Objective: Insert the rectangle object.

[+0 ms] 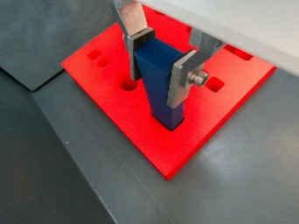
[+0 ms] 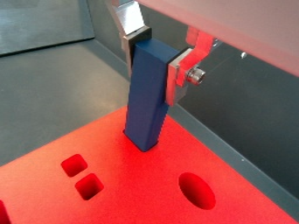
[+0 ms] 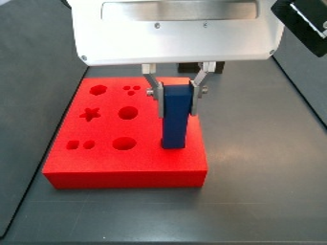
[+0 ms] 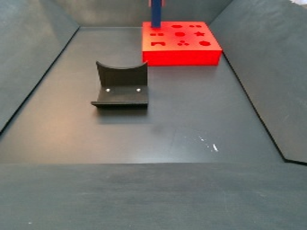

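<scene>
Clamping my tool (image 1: 162,59) on the tall, smooth blue rectangular bar (image 1: 162,87), I hold it upright with its lower end seated in the flat red plastic board (image 3: 90,158) of cut-out holes; next, I judge, comes pressing straight down, then letting go.

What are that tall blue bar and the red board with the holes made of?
The blue bar, clamped in the tool above the red board, looks like matte plastic: even colour, smooth faces, no glare. The board looks similar, plastic or dense foam: uniform red, soft sheen, clean-cut holes. Neither is certain from looks alone.
</scene>
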